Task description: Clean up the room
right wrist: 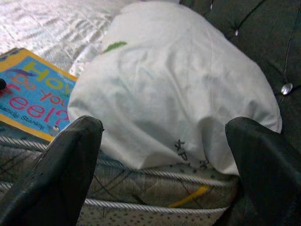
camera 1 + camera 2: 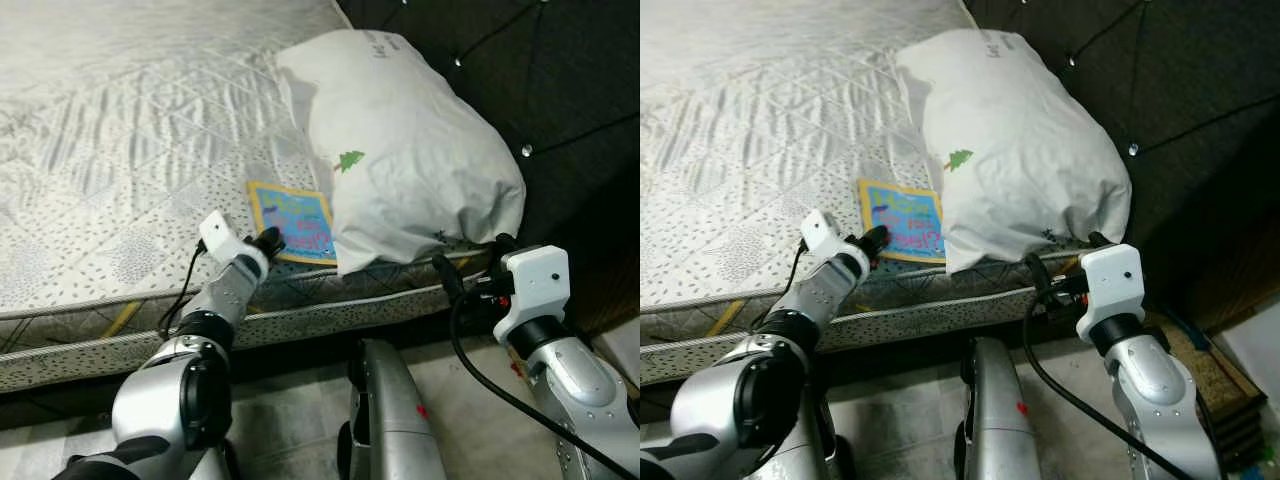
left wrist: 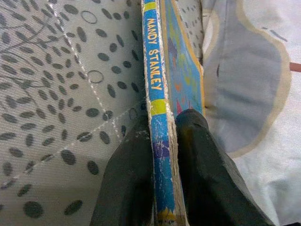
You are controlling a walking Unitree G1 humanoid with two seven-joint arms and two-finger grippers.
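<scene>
Cardboard picture book [image 2: 292, 222]: thin, stiff, light, worn spine; flat on mattress [image 2: 120, 150] edge, partly under pillow [image 2: 410, 150]. Left tool [image 2: 268, 238] clamped on spine edge, likely the best hold. Right tool [image 1: 164, 155]: fingers apart, facing pillow.

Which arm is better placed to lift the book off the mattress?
Left. The left gripper has its fingers closed on the spine edge of the thin blue-and-yellow picture book, lying partly under the white pillow. The right gripper is open, facing the pillow instead.
</scene>
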